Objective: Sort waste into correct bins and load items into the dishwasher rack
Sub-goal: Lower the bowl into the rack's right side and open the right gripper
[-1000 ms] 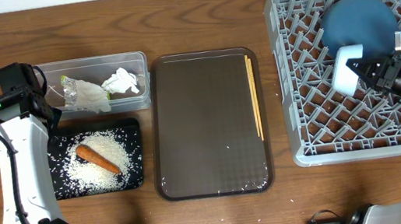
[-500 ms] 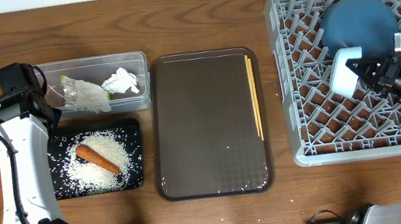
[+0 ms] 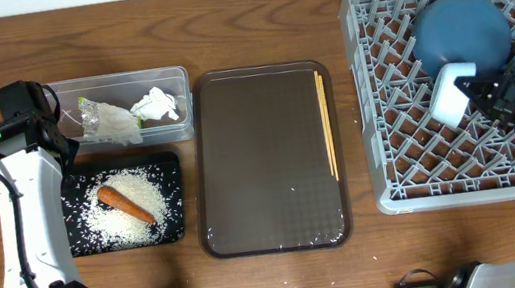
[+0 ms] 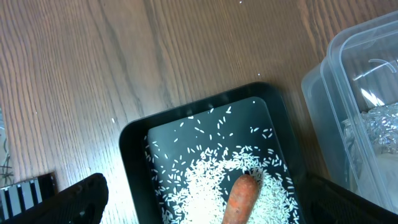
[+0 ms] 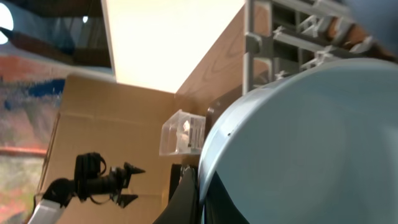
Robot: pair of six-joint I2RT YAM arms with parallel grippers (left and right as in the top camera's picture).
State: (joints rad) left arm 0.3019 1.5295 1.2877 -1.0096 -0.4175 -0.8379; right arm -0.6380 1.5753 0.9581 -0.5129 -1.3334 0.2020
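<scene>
One grey rack (image 3: pixel 472 164), the biggest thing on the table, fills the right side. Its upright pegs keep dishes on edge, and the dark-blue bowl (image 3: pixel 458 27) already sits among them near the back. The brown tray (image 3: pixel 271 203) in the middle is bare except for the chopsticks (image 3: pixel 325 124) along its right rim, which are not yet loaded.

On the left, the clear tub (image 3: pixel 117 79) holds the dry rubbish, a wrapper (image 3: pixel 108 123) and a tissue (image 3: pixel 155 105). The black tray (image 3: pixel 168 167) just in front of it holds the food scraps, a carrot (image 3: pixel 125 205) lying on rice (image 3: pixel 107 221). A few grains lie loose on the wood nearby.

The pale-blue bowl (image 3: pixel 445 97) hangs over the rack just beside the dark one. The right gripper (image 3: pixel 470 92) pinches it by the rim and holds it tipped on edge, I judge so it can slot between pegs.

The right wrist view shows what the overhead cannot: a dark finger (image 5: pixel 186 193) pressed against the bowl's wall. The left wrist view shows the left gripper (image 4: pixel 205 186) above the black tray, fingers spread wide with nothing between them. From overhead those fingers are hidden under the arm.
</scene>
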